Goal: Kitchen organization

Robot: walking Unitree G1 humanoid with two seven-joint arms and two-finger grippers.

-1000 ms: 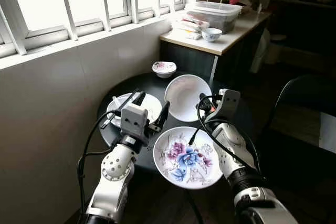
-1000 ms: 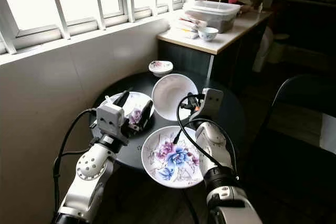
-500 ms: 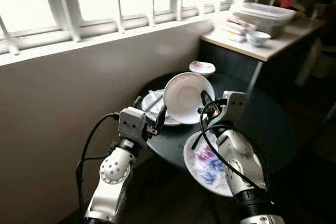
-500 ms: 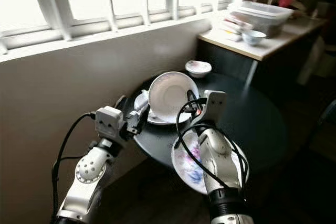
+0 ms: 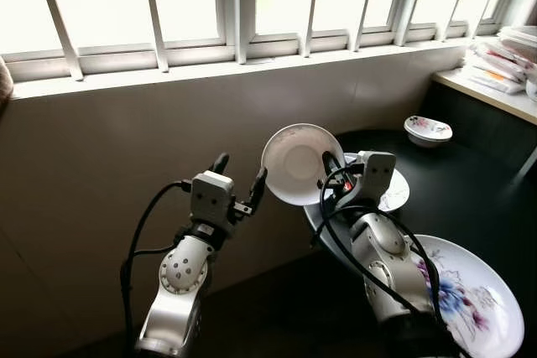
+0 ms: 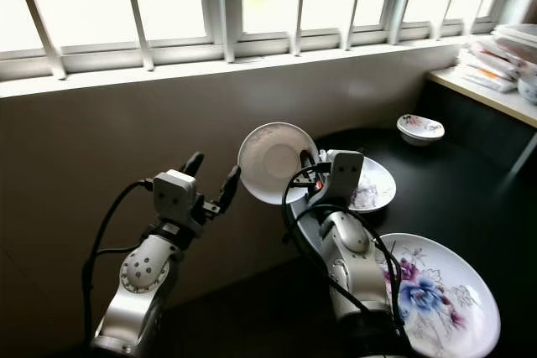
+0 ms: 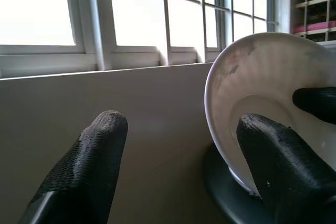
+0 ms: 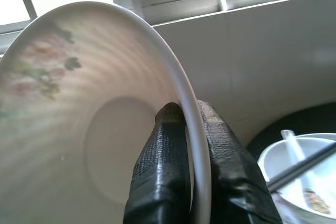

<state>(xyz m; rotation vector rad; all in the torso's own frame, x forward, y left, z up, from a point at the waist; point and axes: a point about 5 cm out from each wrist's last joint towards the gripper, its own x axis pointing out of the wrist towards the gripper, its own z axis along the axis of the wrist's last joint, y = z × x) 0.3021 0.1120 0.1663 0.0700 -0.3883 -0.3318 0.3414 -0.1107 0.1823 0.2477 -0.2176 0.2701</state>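
Window wall with white bars (image 5: 235, 6) along the back, a plain pale sill below it; a dark round table (image 5: 470, 190) sits against the wall to the robot's right.

White bowl (image 5: 295, 163), faint floral print near its rim: held up in the air on edge, hollow facing the camera, above the near-left edge of the table and just in front of the wall. Right gripper (image 8: 184, 129) clamped on its rim, one black finger inside the hollow, one behind. An edge pinch like this is likely the only purchase a thin-walled bowl offers, and it leaves the bowl tilted, not level.

Left gripper (image 5: 238, 182) raised beside the bowl, fingers spread wide, nothing between them; one fingertip (image 7: 273, 156) sits close to the bowl's left rim. Cannot tell whether it touches. Judged a support or handover posture.

Around:
- Plate with spoon and chopsticks (image 8: 299, 166) on the table, just behind the right wrist.
- Large floral plate (image 6: 436, 299) at the near table edge, beside the right forearm.
- Small patterned bowl (image 5: 428, 129) further back on the table, well apart.
- Counter corner with stacked papers (image 5: 495, 69) at far right.

In the way: the right arm's cables (image 5: 336, 199) loop close under the bowl; the plate with utensils lies to the right of the bowl.
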